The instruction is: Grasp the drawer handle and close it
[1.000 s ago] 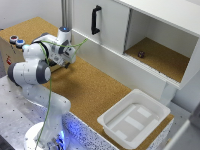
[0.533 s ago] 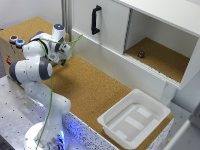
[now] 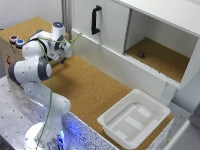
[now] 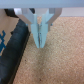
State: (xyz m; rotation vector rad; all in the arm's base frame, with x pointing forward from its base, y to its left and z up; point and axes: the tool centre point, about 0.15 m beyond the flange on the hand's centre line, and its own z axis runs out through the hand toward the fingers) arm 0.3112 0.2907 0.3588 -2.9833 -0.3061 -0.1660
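Far left edge of the bench: cork-topped box [image 3: 20,31] with two round knobs [image 3: 16,41] on top. Drawer front and handle aren't clear in the exterior view; the arm [image 3: 35,67] blocks that side. Wrist view: a dark bar, probably the handle [image 4: 12,47], runs just beside the gripper [image 4: 39,44], with a blue-marked tan surface next to it. The bar is off to one side of the fingertips, not between them. Gripper [image 3: 61,56] sits just right of the box, well above the cork bench [image 3: 95,92]. Fingers [image 4: 37,30] are pressed together, tips well clear of the cork, holding nothing. Moving right: white cabinet [image 3: 145,30] along the back edge, black door handle [image 3: 95,20], open compartment with a small dark object [image 3: 141,54] inside. Front right corner: white bin [image 3: 134,117].
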